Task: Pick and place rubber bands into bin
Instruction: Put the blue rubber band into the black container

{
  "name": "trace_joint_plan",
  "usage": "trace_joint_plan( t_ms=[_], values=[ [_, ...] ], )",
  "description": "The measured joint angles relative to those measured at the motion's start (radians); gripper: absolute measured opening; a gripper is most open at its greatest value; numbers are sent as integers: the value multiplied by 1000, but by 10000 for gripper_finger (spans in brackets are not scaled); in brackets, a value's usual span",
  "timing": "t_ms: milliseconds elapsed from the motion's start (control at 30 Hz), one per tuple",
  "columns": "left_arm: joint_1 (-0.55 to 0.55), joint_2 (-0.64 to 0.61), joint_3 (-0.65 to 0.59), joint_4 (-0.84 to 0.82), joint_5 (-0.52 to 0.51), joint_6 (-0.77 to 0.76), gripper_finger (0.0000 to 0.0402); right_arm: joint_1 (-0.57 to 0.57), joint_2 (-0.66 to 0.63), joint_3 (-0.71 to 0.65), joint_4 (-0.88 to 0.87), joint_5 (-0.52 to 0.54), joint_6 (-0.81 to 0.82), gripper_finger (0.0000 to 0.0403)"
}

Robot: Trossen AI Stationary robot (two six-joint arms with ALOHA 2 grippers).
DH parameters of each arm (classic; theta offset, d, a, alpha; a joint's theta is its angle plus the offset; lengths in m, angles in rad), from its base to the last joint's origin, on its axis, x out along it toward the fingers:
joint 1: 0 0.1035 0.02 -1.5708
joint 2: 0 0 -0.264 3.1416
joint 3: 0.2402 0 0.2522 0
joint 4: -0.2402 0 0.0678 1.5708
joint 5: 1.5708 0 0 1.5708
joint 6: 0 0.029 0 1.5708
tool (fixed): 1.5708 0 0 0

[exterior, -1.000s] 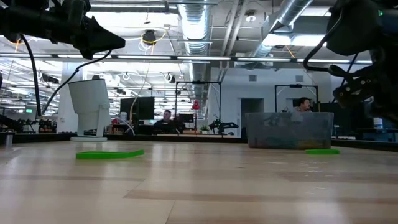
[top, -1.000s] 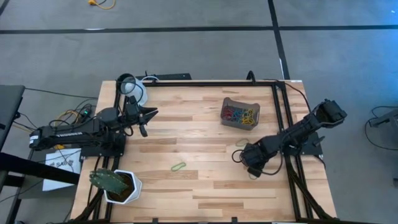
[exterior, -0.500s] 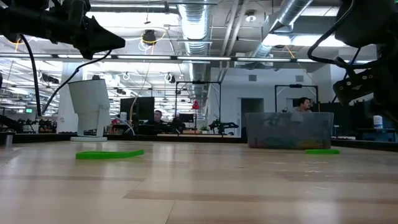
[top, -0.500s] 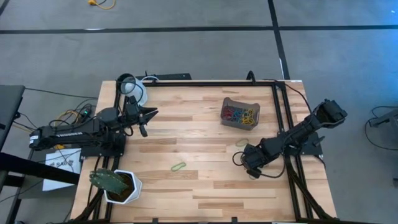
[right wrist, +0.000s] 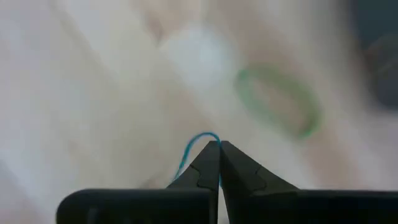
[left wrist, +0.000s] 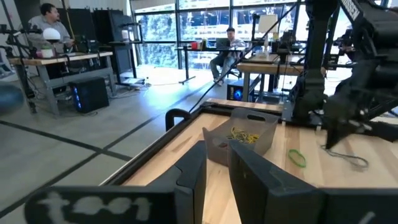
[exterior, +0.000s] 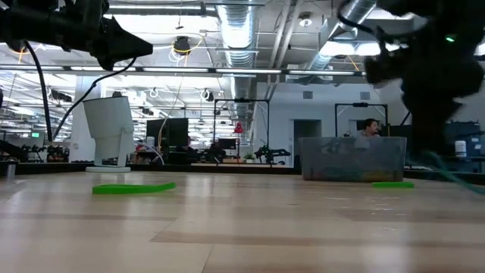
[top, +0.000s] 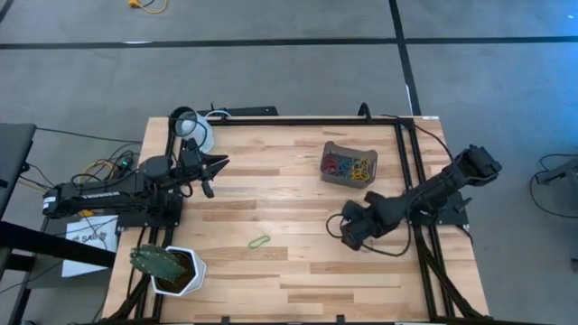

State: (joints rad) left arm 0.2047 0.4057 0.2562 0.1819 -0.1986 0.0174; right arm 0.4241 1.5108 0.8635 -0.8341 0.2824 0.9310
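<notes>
**Right end effector clamped on a blue rubber band**

Your right end effector (right wrist: 219,144) has its two fingers pressed together, and a thin blue rubber band (right wrist: 194,148) loops out from between the tips, so it is grasping that band. From above, you see the right end effector (top: 348,233) over the right-hand part of the table (top: 298,280), on the near side of the bin (top: 349,164) and apart from it.

The bin sits toward the far right of the table and already holds a heap of red, yellow, green and blue rubber bands (top: 348,166). One green rubber band (top: 259,241) lies flat on the bare wood near the table's middle, well apart from the bin. Another green band (exterior: 392,183) lies on the wood just in front of the bin in the level view.

Your left end effector (top: 215,169) waits at the left side of the table, near the white lamp (top: 197,134). Its fingers (left wrist: 193,174) stand slightly apart with nothing between them. A white pot with a green plant (top: 172,268) stands at the near left corner.
</notes>
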Motion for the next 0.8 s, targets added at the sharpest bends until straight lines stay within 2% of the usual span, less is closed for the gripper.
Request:
trace_joint_plan(
  t_ms=[233,333,433,633,800],
  values=[
    [0,0,0,5,0,0,55,-50,-1,191,-251,286,-111,1],
    [0,0,0,10,0,0,55,-93,-2,270,-356,446,-162,1],
    [0,0,0,11,0,1,55,-153,-3,338,-435,541,-206,1],
    [0,0,0,11,0,2,55,-308,-3,380,-473,590,-304,0],
    [0,0,0,11,0,3,55,-456,-4,347,-456,555,-382,0]
  ],
)
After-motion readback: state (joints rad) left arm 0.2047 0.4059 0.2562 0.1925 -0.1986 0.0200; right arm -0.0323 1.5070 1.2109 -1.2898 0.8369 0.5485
